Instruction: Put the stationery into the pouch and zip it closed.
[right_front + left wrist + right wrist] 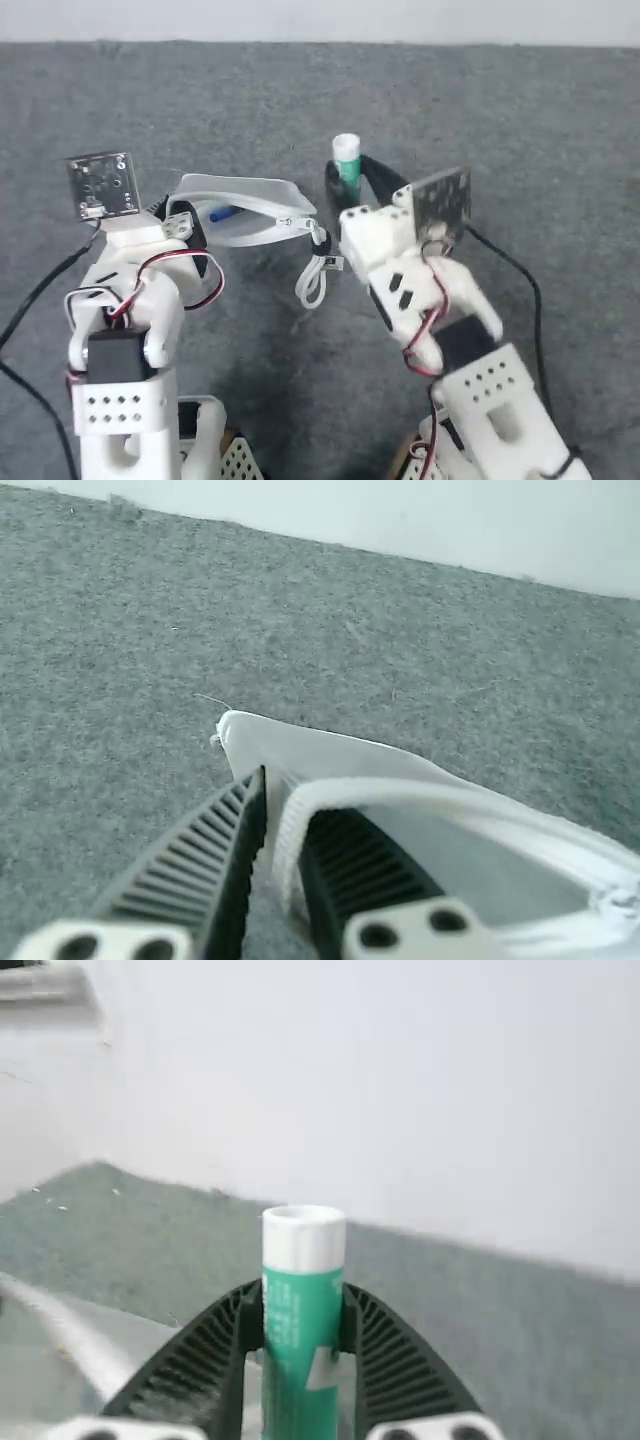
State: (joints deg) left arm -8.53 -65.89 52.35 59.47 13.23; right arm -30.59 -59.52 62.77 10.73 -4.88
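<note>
Held up above the grey tabletop, left of centre, I've got 1 pouch, white and see-thru, mouth gaping open. Count: 2 arms, 2 tools, 1 pouch, 1 glue stick, 1 blue item lying inside the pouch, and 1 white strap loop trailing from the pouch's right end toward the near side.

Left tool sits at the pouch's left end. From the high view I get the layout and the blue item. The left wrist view adds the grip detail: the pouch rim runs between the two ribbed black fingers, and the left tool is pinched onto it w/ barely a gap.

Right tool is just right of the pouch's right end and a bit farther back, jaws closed round the glue stick mid-body. The right wrist view adds the close-up. The glue stick is green w/ a white cap, the cap pokes out past the fingertips, and the right tool presses it from both sides. There's a white wall behind. The stick is outside the pouch, apart from it. Can't tell if its base touches the tabletop.
</note>
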